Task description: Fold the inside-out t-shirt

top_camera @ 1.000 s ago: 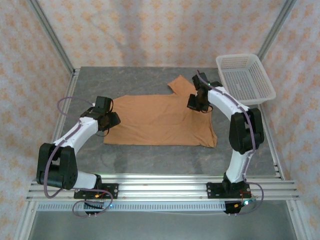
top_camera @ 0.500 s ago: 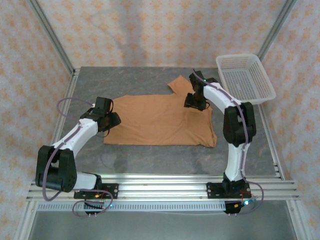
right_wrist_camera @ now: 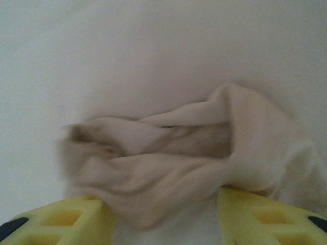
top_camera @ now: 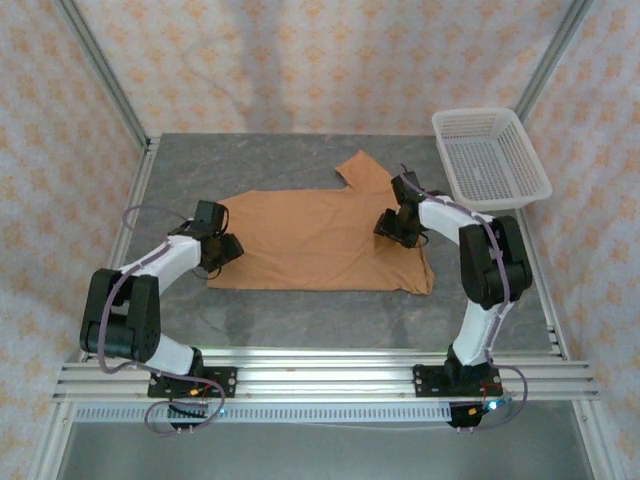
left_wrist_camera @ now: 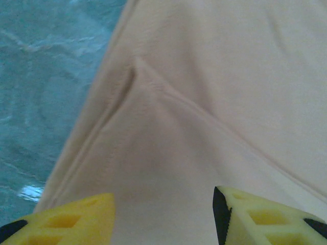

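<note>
From above, the t-shirt (top_camera: pixel 320 240) lies on the surface (top_camera: pixel 300 160), under the left tool (top_camera: pixel 228 248) and the right tool (top_camera: pixel 392 225). Left wrist: the left tool (left_wrist_camera: pixel 163 217) is apart, with flat shirt below it. Right wrist: the right tool (right_wrist_camera: pixel 166 219) is apart, with a lump of shirt between its fingers (right_wrist_camera: pixel 76 219).

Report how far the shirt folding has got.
Done: the shirt lies spread flat, with its near sleeve folded in. In hand: the left fingers stand apart over its edge, and the right fingers flank a bunch of its cloth. Left: the other sleeve and the body folds.
</note>
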You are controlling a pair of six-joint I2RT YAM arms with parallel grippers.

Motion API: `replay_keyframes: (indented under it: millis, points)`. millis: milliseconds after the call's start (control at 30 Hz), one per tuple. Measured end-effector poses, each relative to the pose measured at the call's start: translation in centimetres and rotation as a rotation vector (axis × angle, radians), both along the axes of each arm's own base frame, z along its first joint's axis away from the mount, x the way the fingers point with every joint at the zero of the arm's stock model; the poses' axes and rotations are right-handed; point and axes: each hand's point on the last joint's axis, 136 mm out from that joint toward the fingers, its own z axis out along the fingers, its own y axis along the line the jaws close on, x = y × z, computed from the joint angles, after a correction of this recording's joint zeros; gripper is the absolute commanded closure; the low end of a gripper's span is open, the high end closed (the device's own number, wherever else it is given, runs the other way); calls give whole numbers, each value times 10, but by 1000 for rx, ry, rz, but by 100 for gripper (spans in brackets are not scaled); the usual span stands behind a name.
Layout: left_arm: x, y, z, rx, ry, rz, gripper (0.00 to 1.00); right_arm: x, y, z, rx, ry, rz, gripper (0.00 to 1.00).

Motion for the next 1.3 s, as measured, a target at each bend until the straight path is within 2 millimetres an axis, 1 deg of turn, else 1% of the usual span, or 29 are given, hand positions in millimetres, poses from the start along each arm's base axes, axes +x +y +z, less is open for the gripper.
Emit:
replay_keyframes:
  millis: [33, 100, 167, 200, 267, 333, 367, 400, 433, 500, 533, 567, 633, 667, 733, 800, 833, 900, 967, 1033, 1067, 1133, 1233, 1300]
  points:
    - [-1, 3, -2, 0, 8, 11, 43, 0, -2, -2, 12, 9, -12, 46]
    - [-2, 9, -1, 4, 16, 26, 41, 5, -1, 4, 26, -3, -20, 46]
    - [4, 11, 9, 12, 11, 28, 39, 11, 1, 12, 32, -9, -19, 46]
    - [12, 11, 20, 16, -9, 25, 39, 16, 3, 20, 36, -21, -18, 46]
    - [36, 12, 50, 33, -79, 7, 39, 35, 8, 43, 50, -78, -15, 45]
    - [73, 13, 91, 54, -175, -13, 41, 65, 14, 76, 67, -175, -15, 45]
    - [91, 13, 108, 66, -216, -22, 44, 80, 16, 89, 73, -218, -17, 45]
    - [111, 14, 123, 81, -254, -29, 45, 98, 19, 104, 77, -272, -20, 45]
    - [133, 16, 136, 97, -285, -37, 46, 118, 23, 116, 82, -320, -25, 45]
    - [163, 18, 141, 122, -305, -47, 46, 155, 30, 128, 94, -392, -35, 45]
    - [179, 21, 137, 133, -299, -50, 45, 177, 34, 130, 103, -423, -46, 45]
    - [190, 23, 130, 139, -287, -53, 45, 193, 38, 127, 113, -439, -59, 45]
    - [208, 26, 106, 151, -241, -64, 42, 229, 46, 113, 140, -462, -93, 45]
    - [214, 27, 93, 155, -214, -70, 41, 244, 49, 104, 154, -469, -111, 45]
    - [221, 30, 65, 163, -148, -87, 40, 269, 54, 80, 179, -471, -151, 45]
    - [224, 31, 44, 171, -95, -105, 39, 285, 55, 57, 196, -467, -195, 46]
    - [225, 31, 36, 177, -73, -115, 39, 289, 55, 43, 203, -457, -219, 46]
    - [225, 32, 27, 191, -41, -127, 38, 292, 54, 20, 207, -436, -254, 46]
    - [224, 34, 23, 207, -25, -138, 37, 301, 54, 32, 242, -476, -287, 47]
    - [223, 37, 23, 225, -13, -141, 37, 306, 55, 36, 263, -491, -308, 47]
    - [223, 38, 22, 229, -9, -142, 37, 307, 55, 35, 267, -493, -314, 48]
    - [226, 38, 20, 230, -6, -146, 37, 307, 55, 25, 268, -480, -327, 52]
    - [227, 38, 11, 230, 10, -151, 38, 308, 54, 23, 271, -482, -341, 54]
    - [225, 38, 0, 228, 34, -154, 39, 307, 54, 23, 264, -476, -344, 61]
